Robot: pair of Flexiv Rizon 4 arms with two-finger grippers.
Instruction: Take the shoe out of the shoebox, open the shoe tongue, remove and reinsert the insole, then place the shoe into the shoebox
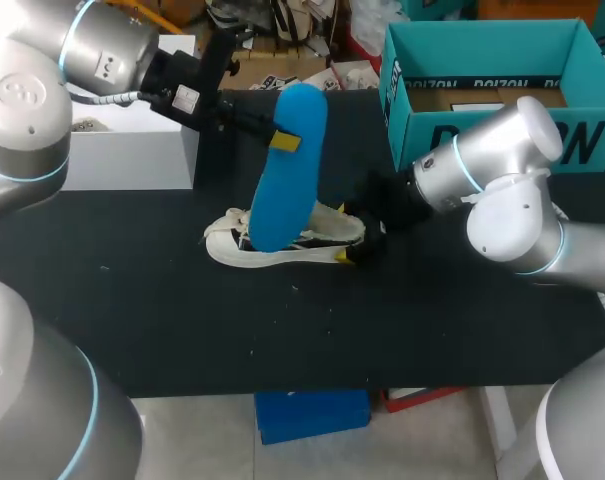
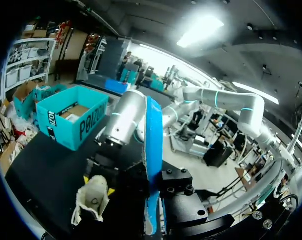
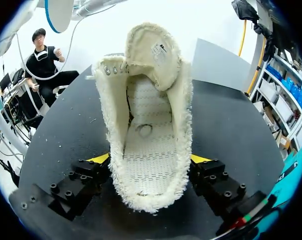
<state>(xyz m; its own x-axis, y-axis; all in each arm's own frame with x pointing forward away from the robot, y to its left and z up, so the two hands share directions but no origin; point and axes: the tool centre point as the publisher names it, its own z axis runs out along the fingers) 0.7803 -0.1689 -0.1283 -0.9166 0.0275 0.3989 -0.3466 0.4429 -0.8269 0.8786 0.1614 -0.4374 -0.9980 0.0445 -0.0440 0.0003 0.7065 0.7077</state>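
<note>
Cream fuzzy shoe is pointing toe-first at the tabletop's left edge, right gripper clamping its heel. Left gripper is pinching the upright blue insole.

the blue insole covers the middle of the shoe from your head view, and only one yellow tip of the left gripper shows past it. the right arm hides part of the front wall of the shoebox. in the right wrist view the shoe's heel covers most of both tips of the right gripper.

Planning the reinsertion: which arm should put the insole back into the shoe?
Left. The left gripper holds the blue insole upright over the shoe; the right gripper clamps the shoe's heel, steadying it.
</note>
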